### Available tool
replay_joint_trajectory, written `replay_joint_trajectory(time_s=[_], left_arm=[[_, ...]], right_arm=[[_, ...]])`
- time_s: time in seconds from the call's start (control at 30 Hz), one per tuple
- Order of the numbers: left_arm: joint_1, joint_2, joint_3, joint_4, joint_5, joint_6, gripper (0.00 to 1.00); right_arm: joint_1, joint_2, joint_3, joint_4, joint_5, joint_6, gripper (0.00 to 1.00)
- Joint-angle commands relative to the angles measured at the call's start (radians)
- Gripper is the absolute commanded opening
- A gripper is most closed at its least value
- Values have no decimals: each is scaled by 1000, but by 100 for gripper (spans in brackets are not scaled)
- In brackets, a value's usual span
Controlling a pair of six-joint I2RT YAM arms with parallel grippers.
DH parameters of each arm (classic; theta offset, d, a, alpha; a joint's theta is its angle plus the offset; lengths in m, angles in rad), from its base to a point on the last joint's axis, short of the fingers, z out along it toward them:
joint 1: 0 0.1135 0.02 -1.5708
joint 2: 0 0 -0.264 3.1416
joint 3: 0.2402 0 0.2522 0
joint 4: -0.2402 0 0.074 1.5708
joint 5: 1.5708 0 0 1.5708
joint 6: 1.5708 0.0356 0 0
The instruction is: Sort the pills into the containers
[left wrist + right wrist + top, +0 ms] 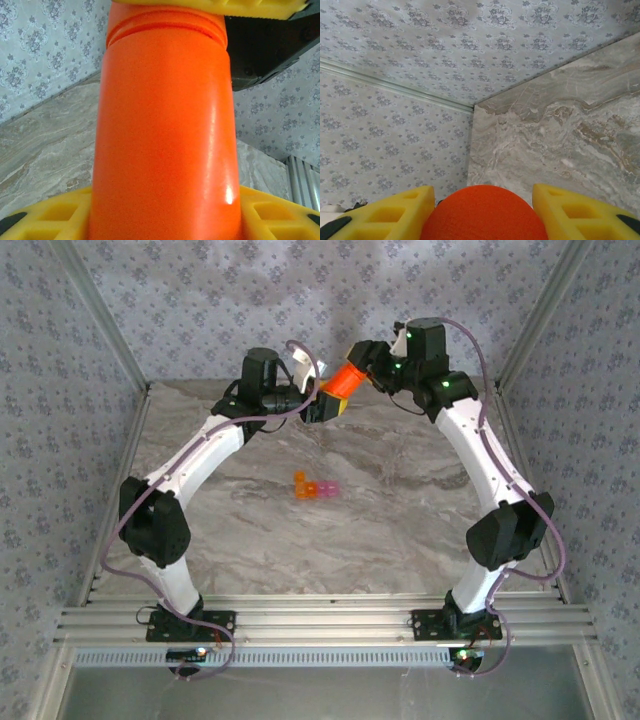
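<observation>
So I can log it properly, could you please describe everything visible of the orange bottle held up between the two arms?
The orange bottle is a smooth, glossy plastic cylinder with a grooved neck, closed by a round matte cap. It hangs tilted above the far end of the table. The left hand clamps its body; the right hand grips the cap.

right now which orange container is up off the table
The tall orange bottle, held up in the air; the small orange compartment sits on the table, joined to the pink one.
</observation>
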Motion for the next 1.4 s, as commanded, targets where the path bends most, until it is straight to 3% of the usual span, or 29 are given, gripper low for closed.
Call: replay_joint_trajectory(time_s=[0.0, 0.17, 0.33, 0.5, 0.73, 0.93, 1.1, 1.37], left_arm=[[3, -38, 19, 61, 16, -21, 0], [33, -47, -11, 187, 90, -141, 0], [59, -35, -34, 399, 228, -366, 0], [61, -27, -39, 450, 277, -426, 0], [62, -24, -42, 445, 293, -422, 0], [62, -14, -19, 411, 314, -404, 0], [63, -11, -16, 401, 304, -392, 0], [80, -42, -35, 362, 250, -345, 0]], right_arm=[[-10, 6, 33, -14, -73, -50, 42], [-59, -12, 15, 73, -132, -219, 39], [-71, -66, -43, 228, -202, -430, 40], [-84, -50, -15, 246, -228, -417, 38], [-129, -49, -89, 436, -286, -257, 36], [-176, 21, 0, 450, -469, -173, 38], [-179, 1, -3, 397, -390, -212, 38], [-196, -150, -227, 170, -23, -337, 39]])
